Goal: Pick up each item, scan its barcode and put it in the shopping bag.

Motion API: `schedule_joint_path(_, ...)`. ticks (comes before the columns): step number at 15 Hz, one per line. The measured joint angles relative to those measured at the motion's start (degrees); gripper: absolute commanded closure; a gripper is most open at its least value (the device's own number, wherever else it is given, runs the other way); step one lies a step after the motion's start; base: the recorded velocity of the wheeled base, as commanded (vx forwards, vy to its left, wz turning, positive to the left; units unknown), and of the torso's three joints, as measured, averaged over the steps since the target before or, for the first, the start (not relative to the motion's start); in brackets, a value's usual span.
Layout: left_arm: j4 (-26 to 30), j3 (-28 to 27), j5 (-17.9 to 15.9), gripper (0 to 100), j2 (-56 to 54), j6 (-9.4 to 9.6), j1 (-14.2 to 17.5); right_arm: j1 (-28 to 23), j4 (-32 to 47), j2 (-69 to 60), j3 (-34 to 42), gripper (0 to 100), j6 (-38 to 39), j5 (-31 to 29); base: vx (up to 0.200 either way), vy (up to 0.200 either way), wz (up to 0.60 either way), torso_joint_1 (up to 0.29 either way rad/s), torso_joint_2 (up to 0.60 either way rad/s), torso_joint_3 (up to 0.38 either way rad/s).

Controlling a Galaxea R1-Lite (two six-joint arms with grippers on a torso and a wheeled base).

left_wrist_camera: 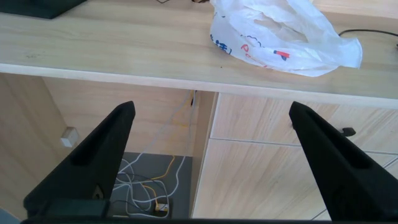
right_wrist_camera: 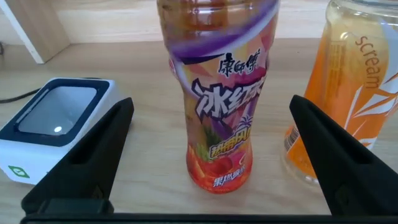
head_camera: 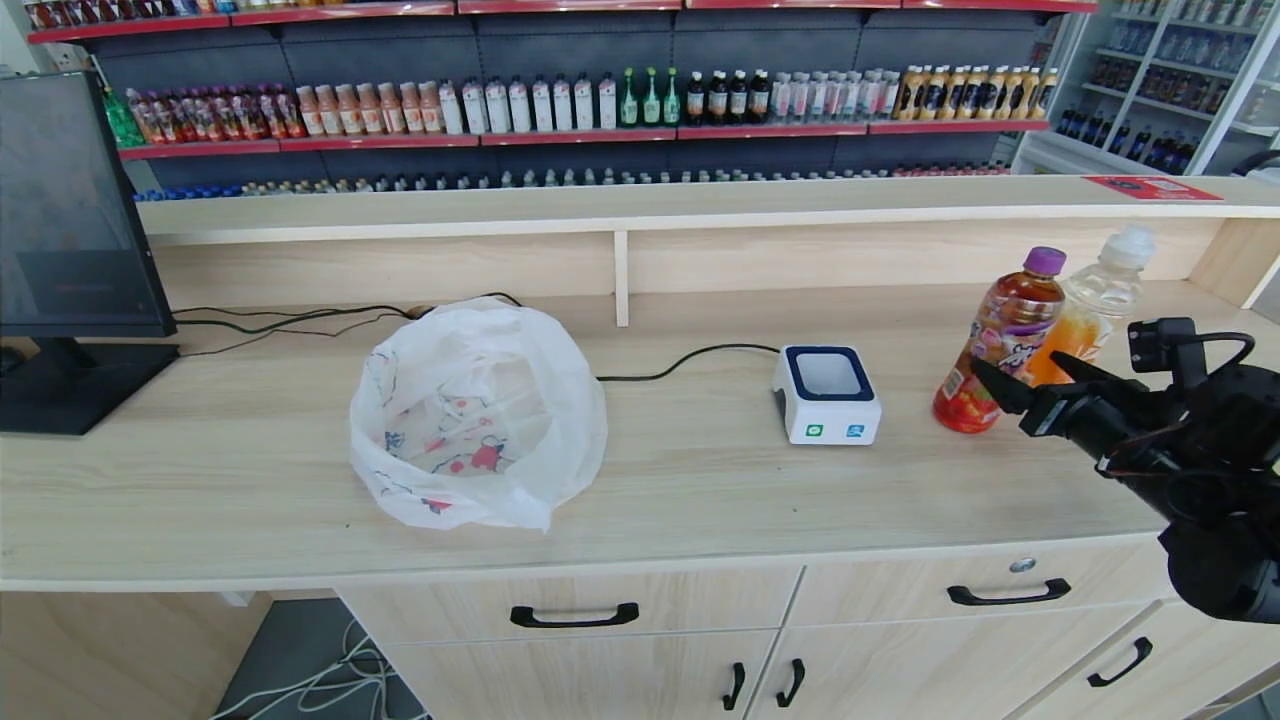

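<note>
A purple-capped bottle of reddish tea [head_camera: 1003, 336] [right_wrist_camera: 219, 99] stands on the wooden counter at the right, with a white-capped orange drink bottle [head_camera: 1090, 306] [right_wrist_camera: 351, 93] just behind it. My right gripper [head_camera: 1030, 383] [right_wrist_camera: 211, 162] is open, level with the tea bottle's lower half, a short way in front of it. The white scanner [head_camera: 826, 394] [right_wrist_camera: 50, 134] sits mid-counter. A white plastic shopping bag [head_camera: 478, 412] [left_wrist_camera: 283, 36] lies open to its left. My left gripper [left_wrist_camera: 211, 162] hangs open below the counter edge, in front of the cabinets.
A black monitor [head_camera: 70, 230] stands at the far left with cables [head_camera: 300, 322] running behind the bag. The scanner's cable [head_camera: 680, 362] trails toward the bag. A raised wooden ledge [head_camera: 700, 205] borders the counter's back. Drawers with black handles [head_camera: 575, 615] lie below.
</note>
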Motion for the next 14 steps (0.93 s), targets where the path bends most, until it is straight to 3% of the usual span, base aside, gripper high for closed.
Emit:
schedule_joint_path(9,0.0,0.0,0.0,0,0.0,0.0,0.0,0.3,0.0,6.8,-7.7,0,0.3,0.1,0.0,0.0,0.0,0.0,0.0,0.0)
schedule_joint_path(14,0.0,0.0,0.0,0,0.0,0.0,0.0,3.0,0.1,9.1,-12.8,0,1.4,-0.2,0.0,0.0,0.0,0.0,0.0,0.0)
